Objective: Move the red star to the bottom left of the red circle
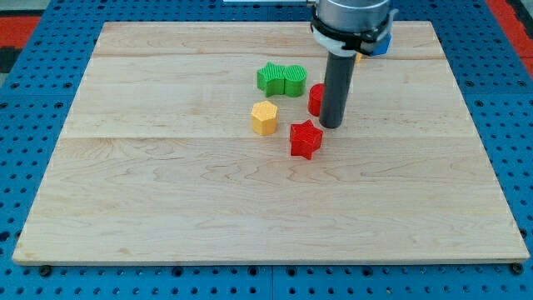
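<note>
A pale wooden desk (166,208) fills the view, ringed by a blue pegboard surround. Near the middle, slightly toward the view's top, sit five small blocks. The red star (306,138) lies lowest of the group. Just above and to its right is the red circle (316,99), partly hidden behind the dark rod. My tip (332,126) rests on the desk right beside the red circle, on its right, and just above and to the right of the red star, seemingly a little apart from it. A yellow hexagon block (264,118) sits to the star's left, and two green blocks (281,79), a star and a circle, sit above that. A blue block (379,44) peeks out behind the arm at the view's top. There is no claw here, only the rod, so nothing opens, closes or holds. The star already sits below the circle; judging from this, the step in hand is positioning, and the next move calls for pushing the star leftward from its right side.
</note>
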